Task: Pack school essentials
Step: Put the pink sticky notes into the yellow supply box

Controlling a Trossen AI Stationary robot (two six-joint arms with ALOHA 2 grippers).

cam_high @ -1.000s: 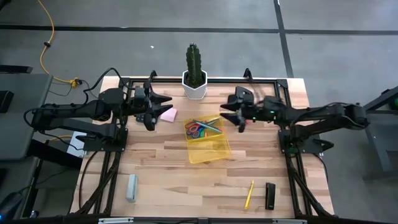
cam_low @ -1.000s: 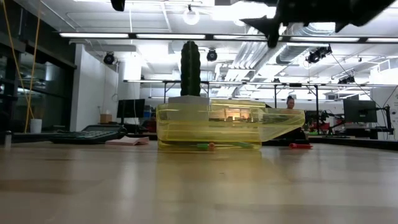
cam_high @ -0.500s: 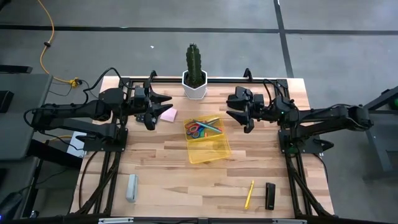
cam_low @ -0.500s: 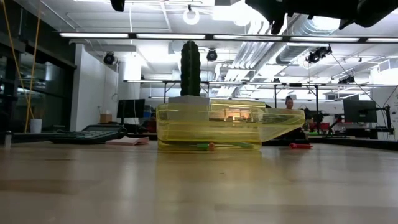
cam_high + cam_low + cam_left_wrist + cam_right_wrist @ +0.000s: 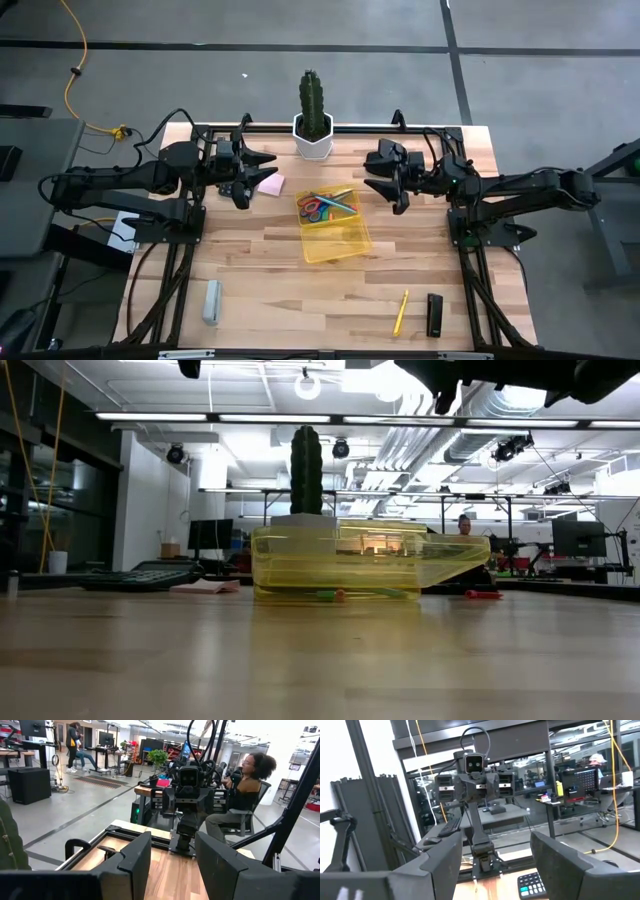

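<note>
A clear yellow tray (image 5: 340, 238) stands mid-table and shows side-on in the low view as the tray (image 5: 340, 568). In its far half lie red-handled scissors (image 5: 312, 209), blue-handled scissors (image 5: 326, 198) and a light-blue pen (image 5: 346, 208). The pink sticky-note pad (image 5: 270, 184) lies flat on the table left of the tray. A yellow pencil (image 5: 401, 312) lies near the near edge. My left gripper (image 5: 256, 170) hovers open above the pad's far-left side. My right gripper (image 5: 378, 180) hovers open, right of the tray. Both face each other and hold nothing.
A potted cactus (image 5: 312, 120) stands at the far edge behind the tray. A grey oblong block (image 5: 212, 301) lies near-left, and a black oblong thing (image 5: 434, 314) lies beside the pencil. A calculator (image 5: 140, 575) lies under the left arm. A small red thing (image 5: 483, 594) lies right of the tray.
My right gripper has risen a little and shifted slightly toward the table's right edge, then held still. Its visible part sits higher in the low view than a second ago. Nothing on the table has moved.
</note>
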